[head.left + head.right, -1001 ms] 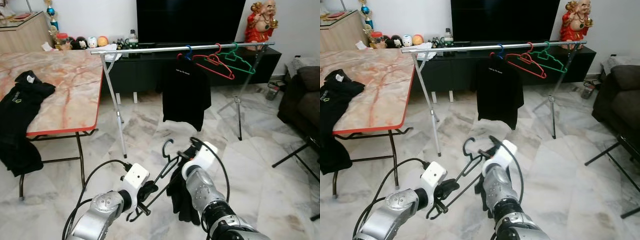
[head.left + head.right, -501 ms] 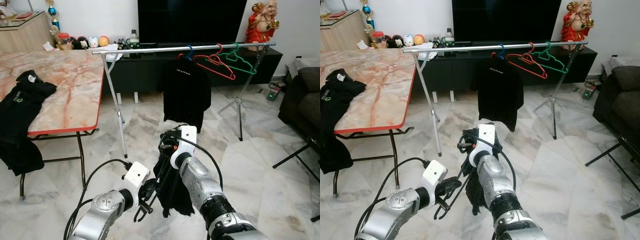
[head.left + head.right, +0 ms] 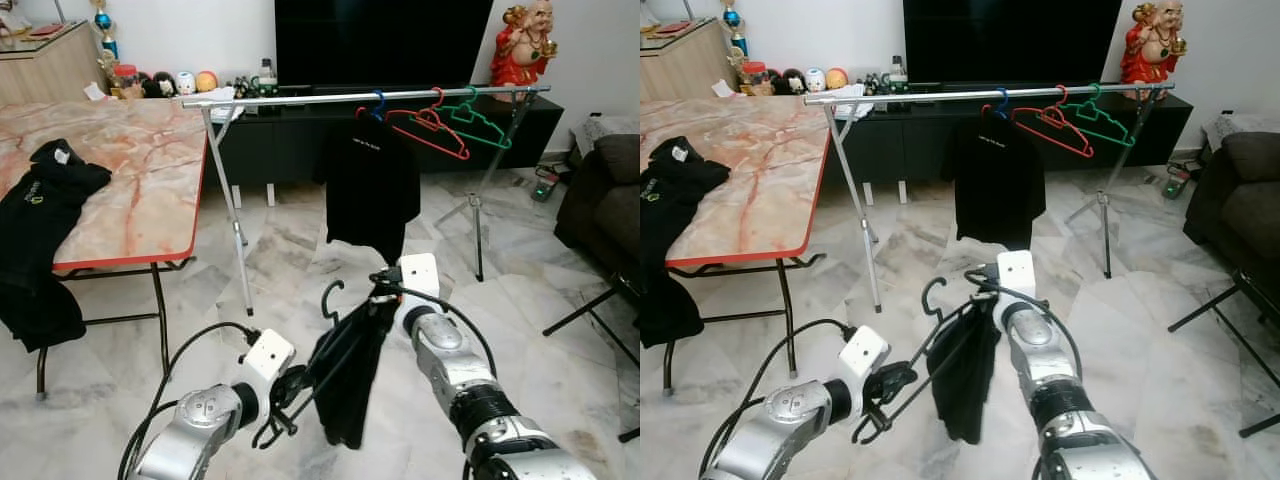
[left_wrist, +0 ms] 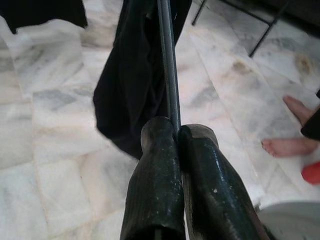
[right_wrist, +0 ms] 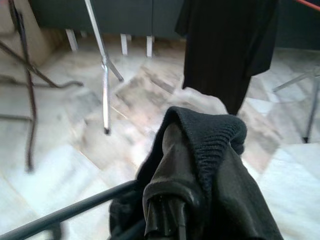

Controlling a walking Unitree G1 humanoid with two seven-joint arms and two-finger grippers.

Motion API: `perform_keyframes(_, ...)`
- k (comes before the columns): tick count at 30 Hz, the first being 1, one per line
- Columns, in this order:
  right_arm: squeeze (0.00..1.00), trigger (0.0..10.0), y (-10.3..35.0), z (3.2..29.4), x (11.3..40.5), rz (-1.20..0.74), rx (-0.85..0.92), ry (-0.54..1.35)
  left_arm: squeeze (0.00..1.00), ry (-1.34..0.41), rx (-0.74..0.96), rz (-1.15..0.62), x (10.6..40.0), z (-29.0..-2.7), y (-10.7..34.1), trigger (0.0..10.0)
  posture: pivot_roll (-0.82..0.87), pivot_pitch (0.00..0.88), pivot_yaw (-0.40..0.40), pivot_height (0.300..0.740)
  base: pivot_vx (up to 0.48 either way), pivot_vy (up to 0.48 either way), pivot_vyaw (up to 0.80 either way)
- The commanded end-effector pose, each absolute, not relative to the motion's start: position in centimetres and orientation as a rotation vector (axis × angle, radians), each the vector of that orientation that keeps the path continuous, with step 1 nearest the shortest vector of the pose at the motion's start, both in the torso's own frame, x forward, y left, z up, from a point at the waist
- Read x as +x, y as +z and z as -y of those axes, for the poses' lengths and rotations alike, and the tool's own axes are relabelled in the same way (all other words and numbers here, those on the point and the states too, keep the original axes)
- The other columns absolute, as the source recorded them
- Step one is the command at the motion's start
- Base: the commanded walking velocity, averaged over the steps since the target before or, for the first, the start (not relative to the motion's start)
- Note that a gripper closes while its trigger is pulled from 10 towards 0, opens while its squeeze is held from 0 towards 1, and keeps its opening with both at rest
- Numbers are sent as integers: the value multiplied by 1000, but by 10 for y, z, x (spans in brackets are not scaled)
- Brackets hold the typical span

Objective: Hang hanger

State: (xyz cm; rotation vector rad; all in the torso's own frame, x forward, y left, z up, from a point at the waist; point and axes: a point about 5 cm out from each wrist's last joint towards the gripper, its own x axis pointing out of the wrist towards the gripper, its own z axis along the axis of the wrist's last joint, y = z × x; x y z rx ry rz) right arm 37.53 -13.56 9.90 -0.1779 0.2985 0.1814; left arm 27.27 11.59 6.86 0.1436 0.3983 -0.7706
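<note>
The thin black wire hanger [image 3: 335, 345] is up in the air between the two arms, hook [image 3: 329, 297] pointing up, a black garment [image 3: 350, 385] draped along it and dangling toward the marble floor [image 3: 540, 290]. Left tool [image 4: 178, 131] has its two black fingers pinched tight on the hanger's bar, clear as day in the left wrist view. Right tool [image 3: 383, 296] is up at the top of the cloth, and the knit collar is bunched over its fingers [image 5: 172, 165], so it's gripping the garment, though the fingertips themselves are buried.

So we're still fitting the shirt here, I'd say: only partly on the hanger, not yet on the rail. Ahead stands the long silver clothes rail [image 3: 300, 98] on its tripod legs, already carrying a hung black T-shirt [image 3: 372, 190], a red hanger [image 3: 428, 128] and a green hanger [image 3: 478, 118]. There's bare rail toward its left end.

Next move, by my reckoning: close in, lift the hook above the rail, drop it over that bare stretch. The marble-patterned surface with red edge [image 3: 150, 190] sits off to the left.
</note>
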Motion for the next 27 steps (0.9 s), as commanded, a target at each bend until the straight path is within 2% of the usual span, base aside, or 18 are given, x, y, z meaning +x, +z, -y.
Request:
perform_keyframes(1,0,10000,118,136,384,-223,-223,218,0,-811,176,-394,271,-115,72,10000,144,0,-36,740,0,0,0)
perform_keyframes(9,0,10000,117,142,383,-255,-287,348,0,-811,254,-433,271,-126,67,10000,143,0,-35,740,0,0,0)
perform_keyframes(15,0,10000,109,128,375,-284,-282,519,0,-748,239,-413,279,-125,70,10000,138,0,-33,740,0,0,0)
perform_keyframes(20,0,10000,105,96,367,-278,-204,662,0,-720,195,-373,283,-117,74,10000,135,0,-31,740,0,0,0)
perform_keyframes(23,0,10000,102,66,354,-252,-157,827,0,-729,171,-362,284,-111,74,10000,134,0,-29,740,0,0,0)
perform_keyframes(27,0,10000,99,44,337,-200,-218,1033,0,-746,161,-362,282,-106,74,10000,137,0,-30,740,0,0,0)
